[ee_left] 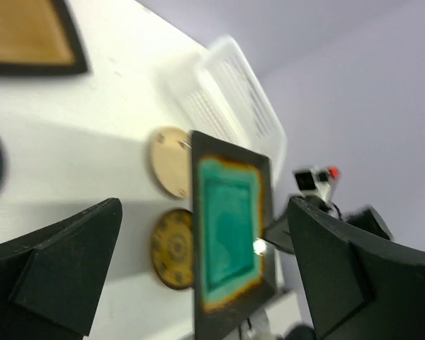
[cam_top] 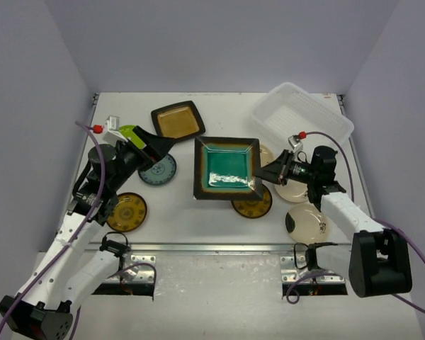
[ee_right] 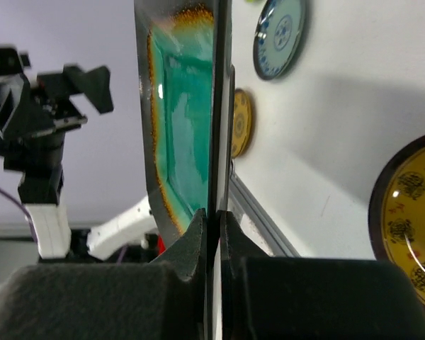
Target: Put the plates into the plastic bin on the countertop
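The left arm [cam_top: 71, 241] rises from its base at the near left, elbow bent, with the forearm sloping up and its wrist angled inward to the right. The left gripper [cam_top: 161, 144] stands wide open, both dark fingers [ee_left: 57, 273] splayed far apart with nothing between them. The right arm [cam_top: 343, 209] comes in from the near right, its white forearm slanting up and leftward and the wrist pointing left. The right gripper [cam_top: 259, 174] is clamped tight: its two fingers [ee_right: 195, 237] press on either face of the teal plate [ee_right: 180, 113] at its rim.
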Action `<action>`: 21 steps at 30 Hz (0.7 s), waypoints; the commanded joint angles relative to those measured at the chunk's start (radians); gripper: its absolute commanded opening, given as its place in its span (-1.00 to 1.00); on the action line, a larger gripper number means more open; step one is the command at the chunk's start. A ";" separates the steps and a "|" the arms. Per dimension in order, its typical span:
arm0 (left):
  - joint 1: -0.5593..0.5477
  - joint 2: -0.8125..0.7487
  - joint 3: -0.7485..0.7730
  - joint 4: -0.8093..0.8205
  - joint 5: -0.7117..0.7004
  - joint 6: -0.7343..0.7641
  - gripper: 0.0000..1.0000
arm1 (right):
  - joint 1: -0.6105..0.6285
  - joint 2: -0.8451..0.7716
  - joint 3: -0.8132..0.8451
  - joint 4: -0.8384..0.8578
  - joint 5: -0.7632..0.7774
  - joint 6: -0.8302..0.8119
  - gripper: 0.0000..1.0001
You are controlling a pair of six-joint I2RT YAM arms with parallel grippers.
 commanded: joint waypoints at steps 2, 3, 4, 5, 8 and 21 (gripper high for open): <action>0.001 -0.074 0.119 -0.271 -0.382 0.168 1.00 | -0.178 -0.019 0.095 0.059 0.019 0.115 -1.00; 0.001 -0.077 0.121 -0.281 -0.379 0.186 1.00 | -0.211 -0.011 0.115 0.037 0.040 0.114 -1.00; 0.001 -0.080 0.123 -0.295 -0.370 0.206 1.00 | -0.262 -0.002 0.148 0.001 0.072 0.112 -1.00; 0.001 -0.081 0.116 -0.298 -0.357 0.233 1.00 | -0.284 0.010 0.170 -0.025 0.094 0.094 -1.00; 0.001 -0.087 0.055 -0.275 -0.249 0.307 1.00 | -0.332 0.055 0.301 -0.134 0.216 0.023 -1.00; 0.001 -0.121 -0.075 -0.229 -0.061 0.402 1.00 | -0.341 0.258 0.530 -0.248 0.639 -0.069 -1.00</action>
